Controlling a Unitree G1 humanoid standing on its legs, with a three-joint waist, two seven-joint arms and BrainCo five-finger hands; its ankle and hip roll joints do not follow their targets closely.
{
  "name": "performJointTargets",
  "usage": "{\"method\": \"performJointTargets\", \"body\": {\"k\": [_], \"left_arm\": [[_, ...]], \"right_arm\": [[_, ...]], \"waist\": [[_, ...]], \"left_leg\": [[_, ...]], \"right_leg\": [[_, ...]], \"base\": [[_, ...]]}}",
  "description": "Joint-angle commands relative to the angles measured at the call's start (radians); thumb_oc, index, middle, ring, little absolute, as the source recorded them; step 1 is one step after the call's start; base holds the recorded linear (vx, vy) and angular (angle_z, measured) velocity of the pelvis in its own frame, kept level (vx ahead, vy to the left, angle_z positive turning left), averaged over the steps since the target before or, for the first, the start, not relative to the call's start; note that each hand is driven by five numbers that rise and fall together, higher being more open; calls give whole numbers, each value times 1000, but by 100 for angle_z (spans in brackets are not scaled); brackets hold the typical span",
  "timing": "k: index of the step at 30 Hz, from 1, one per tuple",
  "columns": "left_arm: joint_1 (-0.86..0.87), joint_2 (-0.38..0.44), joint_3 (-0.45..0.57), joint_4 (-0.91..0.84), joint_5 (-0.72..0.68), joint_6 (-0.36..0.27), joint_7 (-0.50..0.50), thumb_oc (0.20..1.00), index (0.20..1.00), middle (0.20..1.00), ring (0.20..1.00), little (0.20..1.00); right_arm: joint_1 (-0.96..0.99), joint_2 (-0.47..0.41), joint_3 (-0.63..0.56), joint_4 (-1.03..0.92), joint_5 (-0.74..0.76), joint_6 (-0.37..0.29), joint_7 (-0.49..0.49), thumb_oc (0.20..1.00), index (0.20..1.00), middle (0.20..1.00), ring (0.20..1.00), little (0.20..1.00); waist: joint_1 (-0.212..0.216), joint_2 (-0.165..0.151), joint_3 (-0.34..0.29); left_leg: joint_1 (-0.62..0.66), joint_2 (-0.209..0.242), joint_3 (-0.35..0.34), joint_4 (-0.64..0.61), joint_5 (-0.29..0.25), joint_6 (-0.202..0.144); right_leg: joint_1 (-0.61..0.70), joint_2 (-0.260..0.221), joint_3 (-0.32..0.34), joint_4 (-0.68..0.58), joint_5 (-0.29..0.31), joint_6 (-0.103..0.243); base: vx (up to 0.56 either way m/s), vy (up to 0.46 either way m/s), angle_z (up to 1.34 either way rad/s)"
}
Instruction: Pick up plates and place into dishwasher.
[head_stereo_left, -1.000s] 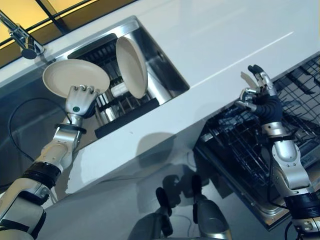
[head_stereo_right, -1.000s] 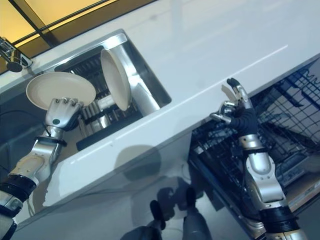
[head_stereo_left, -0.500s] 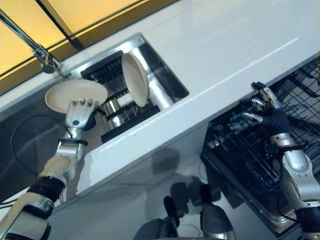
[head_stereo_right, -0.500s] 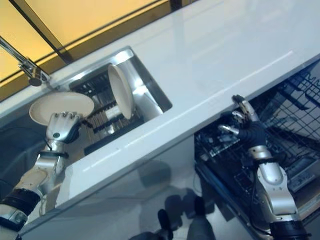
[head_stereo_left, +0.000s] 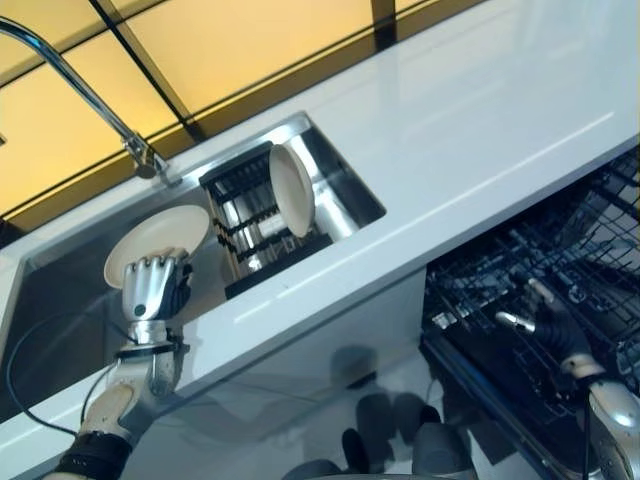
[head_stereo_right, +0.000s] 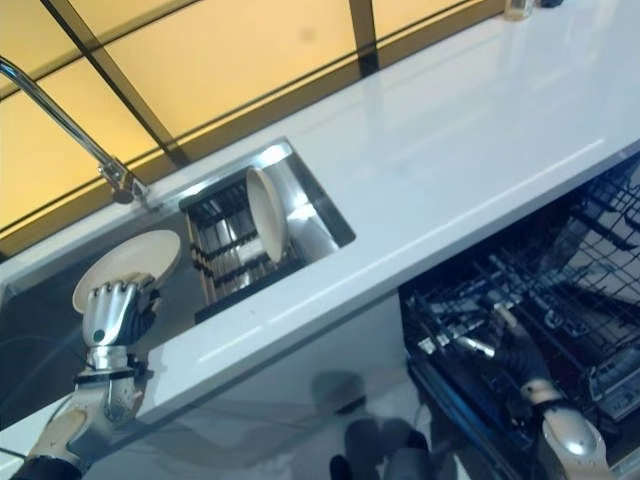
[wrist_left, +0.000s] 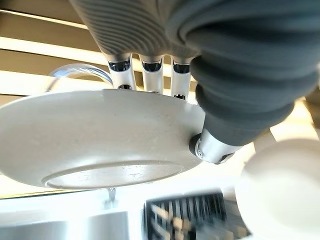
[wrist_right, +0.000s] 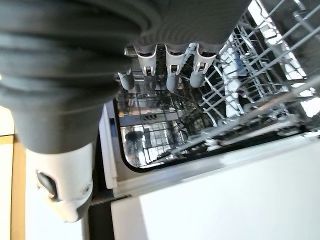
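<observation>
My left hand (head_stereo_left: 151, 290) is shut on the rim of a cream plate (head_stereo_left: 155, 243), holding it tilted above the steel sink (head_stereo_left: 60, 300); the left wrist view shows the plate's underside (wrist_left: 100, 135) with fingers (wrist_left: 150, 70) over its edge. A second cream plate (head_stereo_left: 291, 189) stands on edge in the dark rack (head_stereo_left: 250, 215) inside the sink. My right hand (head_stereo_left: 545, 320) hangs open, fingers relaxed, over the open dishwasher's wire rack (head_stereo_left: 540, 270), holding nothing; its wrist view looks into the rack (wrist_right: 210, 110).
A white counter (head_stereo_left: 470, 140) runs between the sink and the dishwasher. A curved tap (head_stereo_left: 90, 95) rises behind the sink. The pulled-out dishwasher rack juts out below the counter edge at the right.
The view has tilted upward, showing more of the wall and tap. My left hand keeps the plate. My right hand has dropped from the counter edge down over the dishwasher rack.
</observation>
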Motion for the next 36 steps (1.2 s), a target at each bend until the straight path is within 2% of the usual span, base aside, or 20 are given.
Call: {"method": "performJointTargets", "body": {"k": [1,3,11,13,18,19,22,27,28,29,35,36], "left_arm": [[34,41,130,-99,-49,-99,48,200,200,200,200,200],[77,13,169,-150,-52,-136,23,200,200,200,200,200],[155,-13,248,-259,-97,-204,-111,200,200,200,200,200],[155,-11,255,-272,-126,-228,-141,200,200,200,200,200],[129,3,255,-317,-182,-239,-197,200,200,200,200,200],[116,8,254,-321,-206,-248,-218,200,200,200,200,200],[68,20,239,-329,-296,-253,-296,200,200,200,200,200],[-3,17,200,-351,-463,-284,-483,200,200,200,200,200],[-36,12,158,-363,-513,-298,-569,200,200,200,200,200],[-58,9,133,-370,-530,-295,-609,200,200,200,200,200],[-181,19,0,-360,-680,-270,-784,200,200,200,200,200],[-202,20,-21,-362,-723,-265,-841,200,200,200,200,200]], "right_arm": [[18,43,-50,-68,-9,-36,28,1000,1000,1000,1000,1000],[38,62,-71,-84,-4,-25,46,1000,1000,1000,1000,1000],[57,102,-110,-116,-2,-13,107,1000,1000,1000,1000,1000],[41,100,-118,-132,3,-44,85,1000,1000,1000,1000,1000],[-66,57,-180,-206,65,-119,-1,1000,1000,1000,1000,1000],[-101,55,-182,-216,55,-152,-11,1000,1000,1000,1000,1000],[-187,48,-153,-237,23,-185,-17,1000,1000,1000,1000,1000],[-304,51,-77,-239,6,-167,-2,1000,1000,1000,1000,1000],[-355,59,-25,-237,-13,-159,0,1000,1000,1000,1000,1000],[-387,64,9,-235,-33,-157,-4,1000,1000,1000,1000,1000],[-560,79,182,-183,-105,-123,-57,1000,1000,1000,1000,1000],[-583,81,208,-170,-105,-118,-60,1000,1000,1000,1000,1000]], "waist": [[32,-110,-95],[41,-123,-107],[64,-151,-141],[70,-156,-149],[89,-159,-175],[98,-159,-184],[118,-160,-200],[146,-165,-213],[158,-166,-220],[164,-167,-222],[188,-173,-228],[193,-175,-230]], "left_leg": [[-28,-48,-26,23,-44,10],[-14,-42,-31,17,-46,11],[28,-26,-40,-6,-50,15],[36,-21,-41,-8,-52,14],[44,-13,-43,-10,-67,13],[45,-13,-45,-10,-73,13],[49,-8,-47,-11,-83,8],[56,-3,-50,-11,-92,3],[59,-2,-52,-11,-95,1],[60,-1,-55,-11,-96,0],[67,-1,-60,-11,-105,-3],[66,-2,-61,-11,-106,-3]], "right_leg": [[131,-80,8,-260,117,125],[147,-72,7,-266,116,123],[189,-47,1,-286,113,119],[199,-42,-1,-292,113,119],[211,-29,-9,-301,103,118],[214,-26,-10,-303,99,120],[222,-19,-16,-309,94,123],[234,-12,-28,-318,93,122],[238,-10,-34,-322,94,121],[241,-9,-37,-325,95,120],[253,-3,-50,-340,101,115],[255,-2,-51,-343,101,114]], "base": [[34,-95,2],[31,-109,-1],[-1,-86,1],[-35,-69,3],[-35,-59,3],[-49,-52,-1],[-50,-52,-2],[-33,-43,6],[-25,-38,8],[-26,-36,6],[-15,-18,8],[-10,-12,7]]}}
